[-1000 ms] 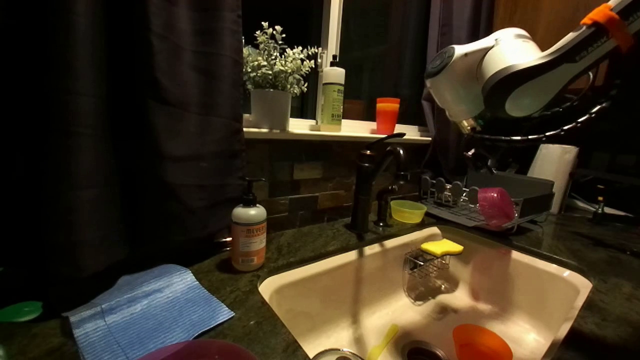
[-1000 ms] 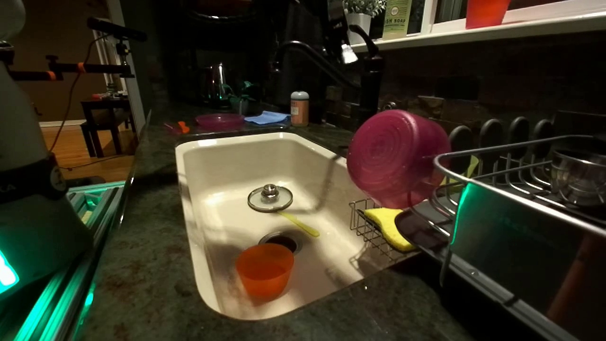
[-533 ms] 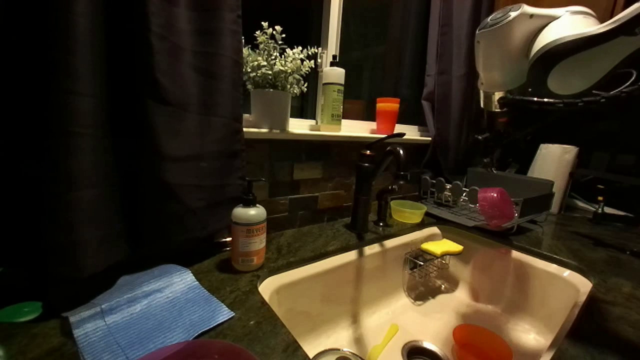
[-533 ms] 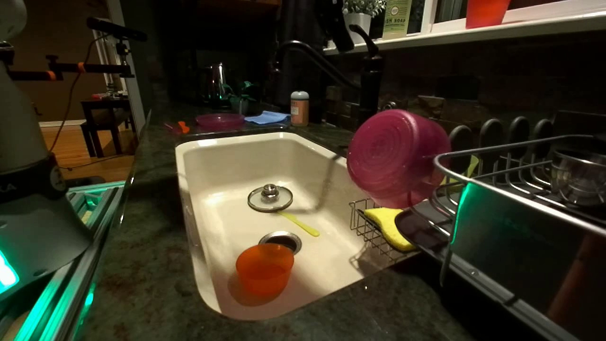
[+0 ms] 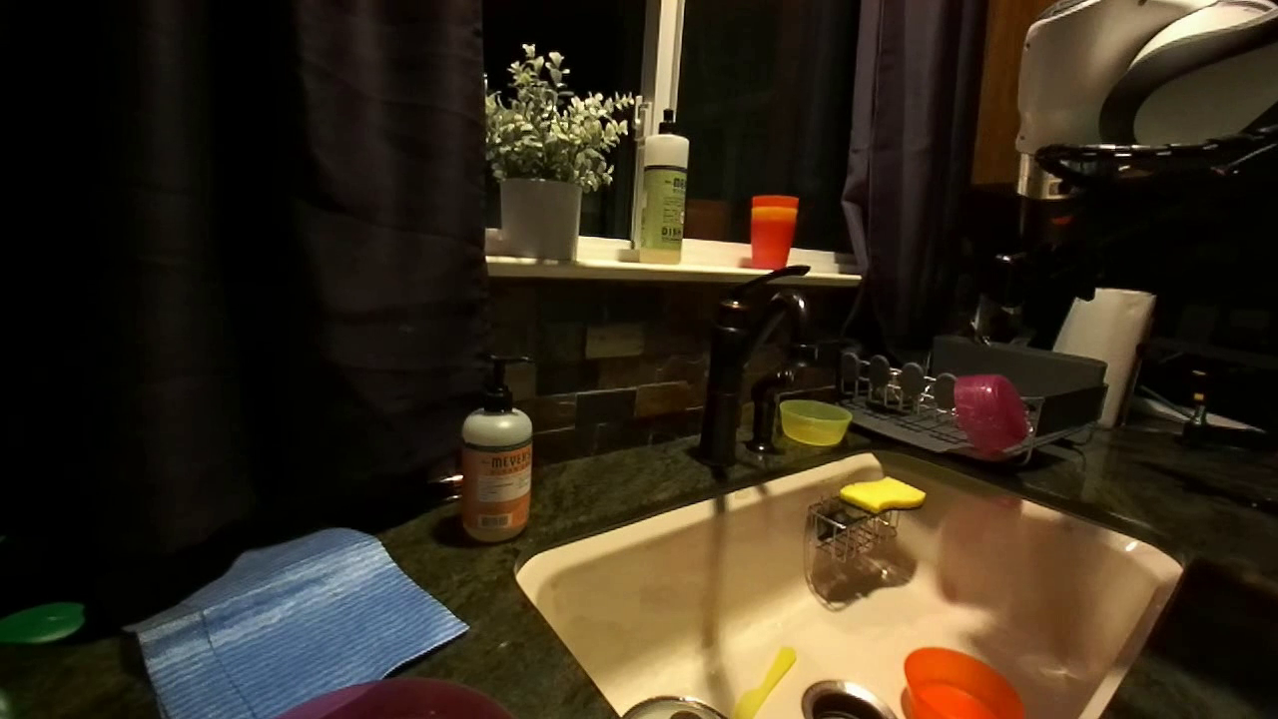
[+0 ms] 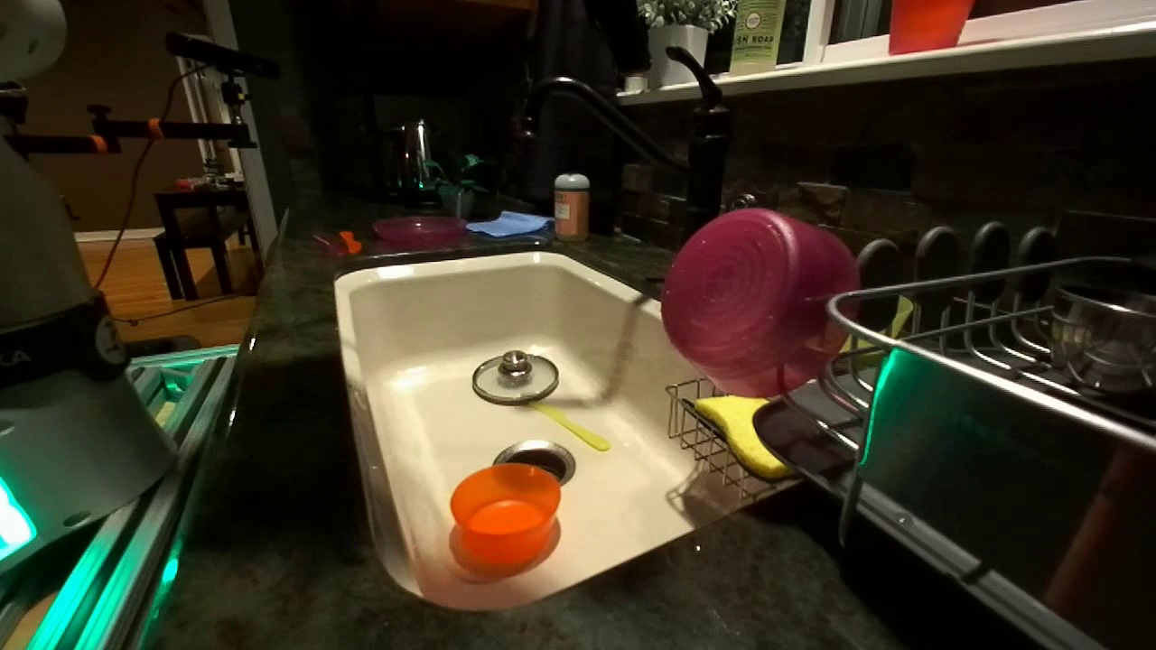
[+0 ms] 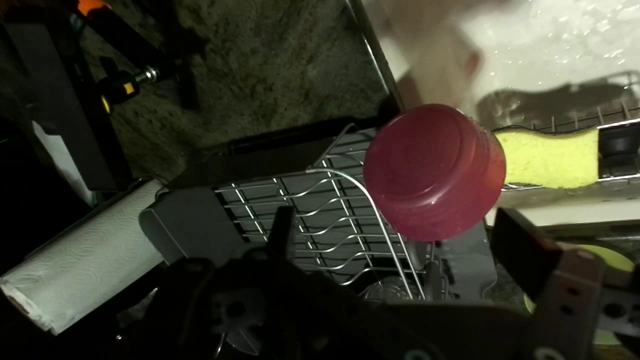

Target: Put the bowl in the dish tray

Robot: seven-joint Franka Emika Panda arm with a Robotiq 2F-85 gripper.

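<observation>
As the white arm (image 5: 1078, 80) is looming high above the counter (image 6: 298, 506), its gripper (image 7: 394, 212) is hanging over the dish tray (image 6: 993, 506), the two fingers (image 7: 282, 232) standing wide apart. Beyond the fingertips, showing in the gap between them in the wrist view, the pink bowl (image 7: 434, 172) is lying lower down and apart from the gripper. It is resting tipped on its side at the end of the tray nearest the sink (image 6: 433, 311), against the wires, its round base turned outward; both exterior views are showing it leaning there. In an exterior view I am also seeing a shiny vessel (image 6: 1106, 334) sitting within the tray. Just beside the bowl, a yellow sponge (image 7: 550, 157) is lying on a wire caddy (image 5: 849, 537) along the sink's wall. A paper towel roll (image 7: 85, 265) is standing just beside the tray's opposite end, while a yellow-green bowl (image 5: 814, 423) is sitting between the tray and the dark faucet (image 5: 724, 384). Down in the sink, an orange bowl (image 6: 504, 524) is standing upright near the drain (image 6: 551, 459), and a glass lid (image 6: 515, 384) and a yellow-green utensil (image 6: 578, 431) are lying past it. Farther along the counter, an orange-labelled pump bottle (image 5: 497, 474) and a blue cloth (image 5: 300, 609) are resting well apart from the gripper. Up on the windowsill (image 5: 709, 269), an orange cup (image 5: 774, 235), a green-labelled bottle (image 5: 664, 200) and a leafy potted plant (image 5: 544, 150) are standing in a row.
</observation>
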